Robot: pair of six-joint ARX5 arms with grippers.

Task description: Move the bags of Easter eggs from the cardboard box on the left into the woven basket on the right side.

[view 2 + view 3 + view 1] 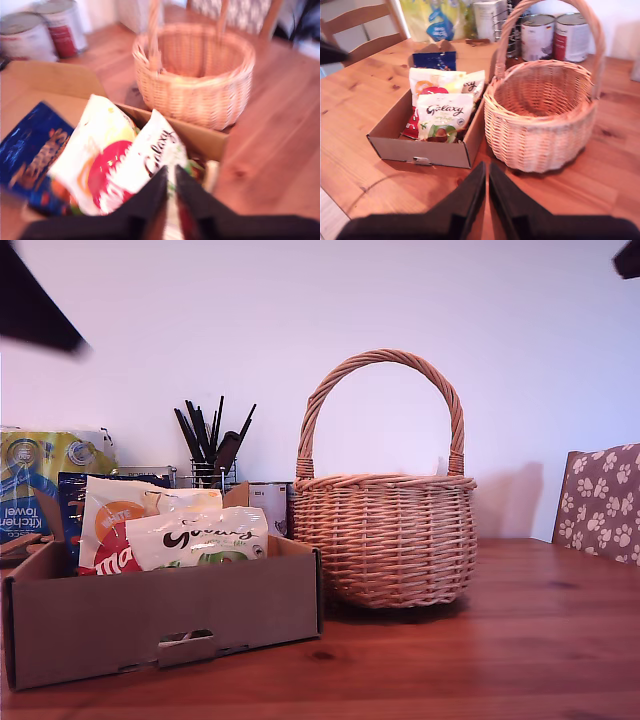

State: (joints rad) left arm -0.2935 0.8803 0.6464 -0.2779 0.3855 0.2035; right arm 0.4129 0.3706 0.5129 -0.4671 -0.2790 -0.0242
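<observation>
My first gripper (171, 200): two matte black fingers (145, 205), wedge-shaped, tapering to narrow tips, edges blurred. My second gripper (487, 192): same build, two plain black fingers (465, 205) with flat faces, broad at the base, sharp at the tips. No cables, screws or markings visible on either. Exterior view: dark blurred arm parts (35, 310) at upper corners only

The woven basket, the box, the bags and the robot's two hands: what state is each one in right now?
woven basket: upright, nothing visible inside.
cardboard box: open-topped, holding the bags.
Galaxy bag: in the box, leaning on the others.
dark blue bag: standing at the box's back.
my first hand: shut, above the box.
my second hand: shut, holding nothing.
</observation>
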